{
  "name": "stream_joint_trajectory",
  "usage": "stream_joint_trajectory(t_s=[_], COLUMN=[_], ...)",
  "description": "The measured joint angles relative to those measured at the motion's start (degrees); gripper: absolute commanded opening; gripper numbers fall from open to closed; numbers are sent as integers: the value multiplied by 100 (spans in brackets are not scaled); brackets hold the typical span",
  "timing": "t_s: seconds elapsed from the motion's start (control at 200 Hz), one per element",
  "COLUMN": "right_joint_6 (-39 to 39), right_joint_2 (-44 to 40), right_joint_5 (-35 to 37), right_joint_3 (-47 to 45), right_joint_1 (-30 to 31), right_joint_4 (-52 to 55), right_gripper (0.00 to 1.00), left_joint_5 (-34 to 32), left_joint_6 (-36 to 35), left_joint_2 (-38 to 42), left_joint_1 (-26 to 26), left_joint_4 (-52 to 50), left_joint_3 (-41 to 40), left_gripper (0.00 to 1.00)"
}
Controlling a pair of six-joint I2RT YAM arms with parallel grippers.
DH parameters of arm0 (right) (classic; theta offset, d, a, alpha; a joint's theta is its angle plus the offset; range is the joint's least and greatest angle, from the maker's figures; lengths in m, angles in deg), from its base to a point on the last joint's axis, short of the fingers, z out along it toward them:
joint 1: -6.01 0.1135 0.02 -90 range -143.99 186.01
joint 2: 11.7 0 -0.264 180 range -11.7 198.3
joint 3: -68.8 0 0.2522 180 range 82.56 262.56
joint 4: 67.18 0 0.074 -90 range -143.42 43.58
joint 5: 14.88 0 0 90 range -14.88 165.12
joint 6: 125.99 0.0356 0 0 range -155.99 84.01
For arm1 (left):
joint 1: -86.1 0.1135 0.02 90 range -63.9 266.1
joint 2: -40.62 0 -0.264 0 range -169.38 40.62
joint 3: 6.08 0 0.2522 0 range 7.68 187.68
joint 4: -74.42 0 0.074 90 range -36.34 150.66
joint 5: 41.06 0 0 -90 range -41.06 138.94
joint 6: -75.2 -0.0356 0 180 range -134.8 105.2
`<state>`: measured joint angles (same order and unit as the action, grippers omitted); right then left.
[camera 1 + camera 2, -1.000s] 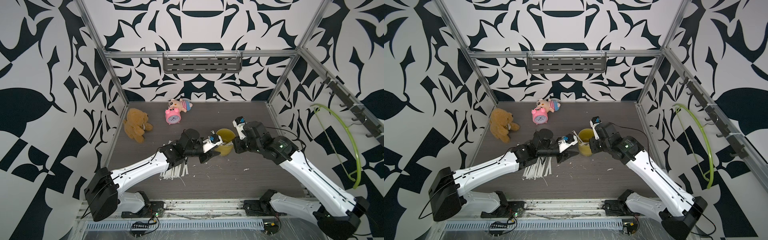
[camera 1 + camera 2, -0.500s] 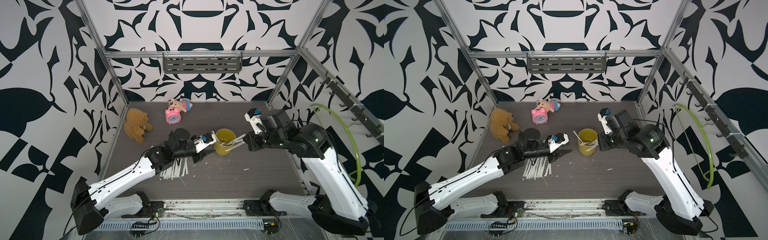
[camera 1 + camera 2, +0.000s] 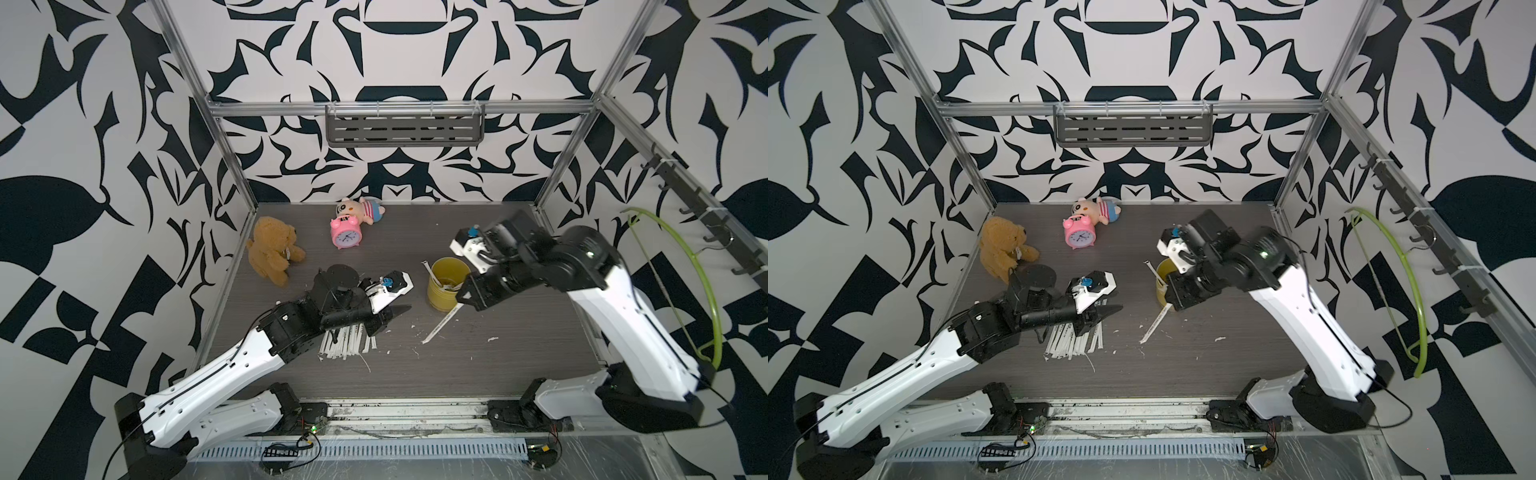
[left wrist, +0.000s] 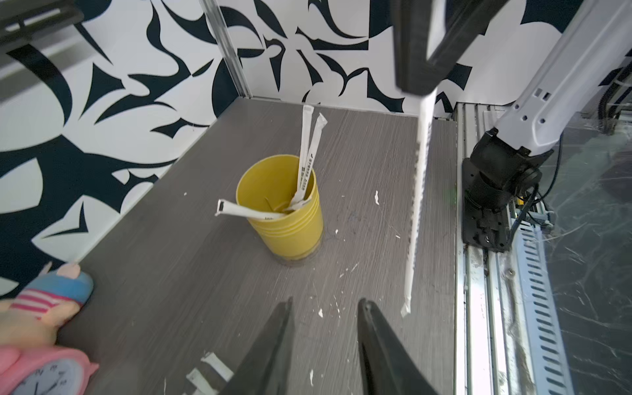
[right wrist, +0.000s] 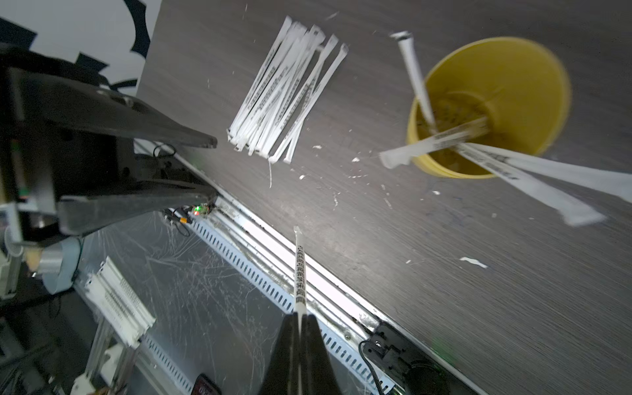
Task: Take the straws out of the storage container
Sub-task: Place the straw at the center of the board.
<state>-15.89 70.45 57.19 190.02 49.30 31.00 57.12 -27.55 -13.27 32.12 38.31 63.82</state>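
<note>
In both top views the yellow cup [image 3: 442, 291] stands upright on the tabletop [image 3: 519, 357], right of the frame's centre. The right gripper [image 3: 461, 300] is just beside its near rim. A single straw [image 3: 440, 326] slants from that gripper toward the lower left. Neither top view shows how the jaws meet on it or whether its low end touches the tabletop.

The right wrist view settles the grip. The right gripper's [image 5: 299, 321] jaws are pressed together on one end of the single straw [image 5: 298, 270], which sticks out beyond them, clear of the cup. This view also looks into the cup's [image 5: 492, 68] mouth, where a few more straws [image 5: 533, 171] lean on the rim, blurred.

The left gripper [image 3: 392, 318] sits near mid-frame, left of the cup, above a pile [image 3: 347, 345] of wrapped straws lying flat. Its arm hides part of the pile in the top views, but the right wrist view shows the pile [image 5: 284, 95] whole, fanned side by side.

The left wrist view shows the left gripper's [image 4: 326, 304] jaws apart, with bare tabletop between them and nothing held. It also shows the cup [image 4: 287, 219] from the side, with two straws upright and one tipped over the rim.

The brown teddy bear [image 3: 272, 249] appears in the top views alone, at the upper left of the tabletop. The pink alarm clock [image 3: 345, 237] sits beside it.
</note>
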Motion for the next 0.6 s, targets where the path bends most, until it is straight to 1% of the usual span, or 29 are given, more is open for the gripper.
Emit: stream_joint_trajectory(t_s=[0.18, 0.35, 0.48, 0.6], right_joint_6=[-225, -470, -579, -654], right_joint_2=[1563, 2944, 3641, 4142], right_joint_5=[-673, -1119, -1403, -1600], right_joint_3=[195, 1032, 1633, 2092], right_joint_1=[133, 232, 306, 339], right_joint_4=[-356, -452, -479, -476], right_gripper=[0, 0, 0, 0], left_joint_5=[-575, -1040, -1147, -1191], left_joint_6=[487, 804, 935, 997], left_joint_2=[684, 1556, 2083, 2170], left_joint_1=[0, 0, 0, 0], left_joint_4=[-671, -1045, -1145, -1250], left_joint_3=[-221, -540, -695, -704], left_gripper=[37, 37, 36, 36])
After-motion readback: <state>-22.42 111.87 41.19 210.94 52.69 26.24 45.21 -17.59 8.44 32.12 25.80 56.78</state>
